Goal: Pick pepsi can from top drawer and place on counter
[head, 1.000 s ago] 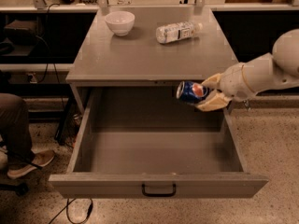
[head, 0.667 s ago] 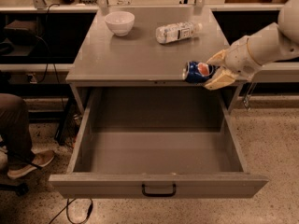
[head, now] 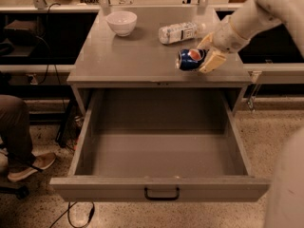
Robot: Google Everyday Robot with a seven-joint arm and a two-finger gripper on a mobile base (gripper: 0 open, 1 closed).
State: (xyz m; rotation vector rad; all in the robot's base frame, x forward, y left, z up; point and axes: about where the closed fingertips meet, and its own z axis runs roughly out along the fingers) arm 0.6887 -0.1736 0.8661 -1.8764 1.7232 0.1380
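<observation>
— Grey counter (head: 133,56) first: where's the gripper (head: 203,56)?
— Over its right front part, clamped on the pepsi can (head: 189,60), held sideways.
— Around it?
— Clear bottle (head: 178,32) just behind, bowl (head: 122,23) back left; top drawer (head: 161,151) open below.

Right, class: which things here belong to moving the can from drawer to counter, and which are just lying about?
Job: pepsi can, held sideways by the gripper above the counter, right side; open top drawer.
Lying about: white bowl; clear plastic bottle, both on the counter.
</observation>
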